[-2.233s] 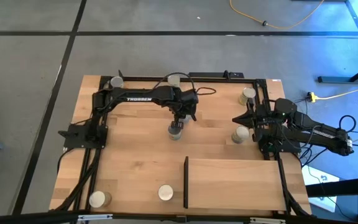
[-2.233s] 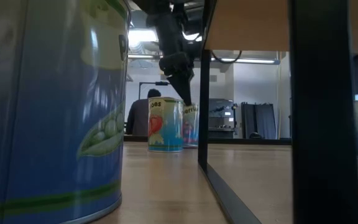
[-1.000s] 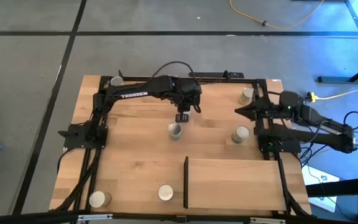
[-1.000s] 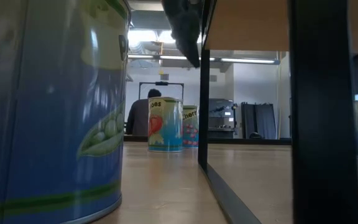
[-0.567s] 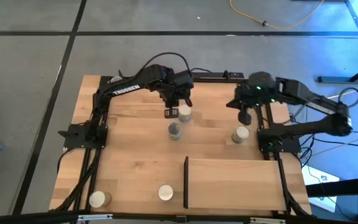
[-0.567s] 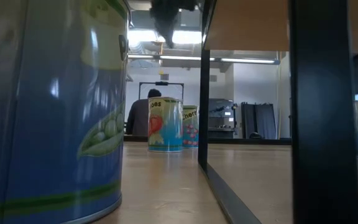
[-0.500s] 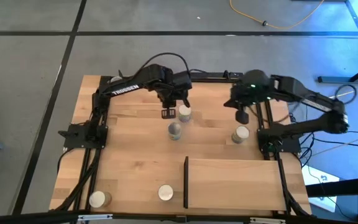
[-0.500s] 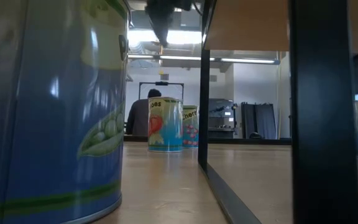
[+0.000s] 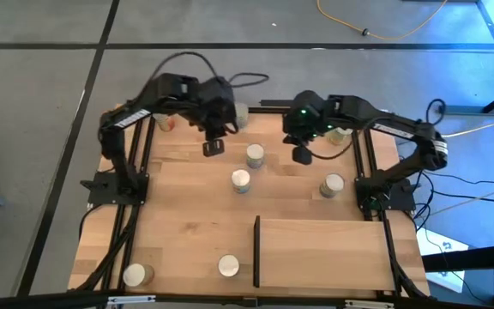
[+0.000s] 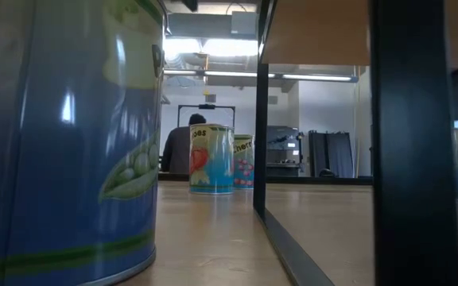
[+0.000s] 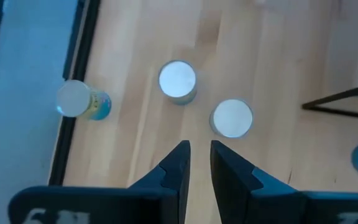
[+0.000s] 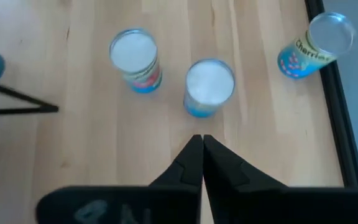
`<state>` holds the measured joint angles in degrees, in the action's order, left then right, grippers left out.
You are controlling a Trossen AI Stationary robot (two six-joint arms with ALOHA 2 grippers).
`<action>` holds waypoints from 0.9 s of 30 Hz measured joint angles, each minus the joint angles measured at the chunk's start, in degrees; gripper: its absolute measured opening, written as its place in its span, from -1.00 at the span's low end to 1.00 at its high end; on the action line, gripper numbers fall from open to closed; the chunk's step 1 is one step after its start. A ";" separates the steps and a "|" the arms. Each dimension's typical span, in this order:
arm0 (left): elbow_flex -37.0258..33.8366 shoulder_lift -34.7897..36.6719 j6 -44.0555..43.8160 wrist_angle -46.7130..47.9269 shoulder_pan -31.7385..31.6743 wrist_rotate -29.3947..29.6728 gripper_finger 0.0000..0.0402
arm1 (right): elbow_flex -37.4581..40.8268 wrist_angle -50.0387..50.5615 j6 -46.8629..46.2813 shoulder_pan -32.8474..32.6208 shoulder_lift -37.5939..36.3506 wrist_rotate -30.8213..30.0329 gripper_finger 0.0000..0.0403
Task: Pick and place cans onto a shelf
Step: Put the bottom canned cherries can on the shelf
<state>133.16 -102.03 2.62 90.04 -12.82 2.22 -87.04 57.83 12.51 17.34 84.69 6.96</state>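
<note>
Two cans upright mid-worktop, apart from the empty shelf. Left tool slightly parted, right tool nearly pressed together, both raised, holding nothing. Best next: spread wide, centre over one can, descend straight.

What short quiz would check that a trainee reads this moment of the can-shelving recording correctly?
1. True or false: at least one can already stands on the shelf.
2. Pick one. The right gripper is: A) shut on a can; B) shut, holding nothing; C) wide open.
3. In the high view, how many cans stand on the table to the left of the shelf's black bar, in the strip beside it?

Key
1. False: the shelf is bare.
2. B.
3. Two cans.
</note>
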 joint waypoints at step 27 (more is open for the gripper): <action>-0.02 10.29 -0.53 -0.02 -0.04 7.98 -0.73 | -0.08 -8.93 24.22 -3.72 18.97 -0.61 -0.50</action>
<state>133.14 -91.74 2.09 90.02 -12.86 10.20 -87.13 48.90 36.74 13.62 103.66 6.35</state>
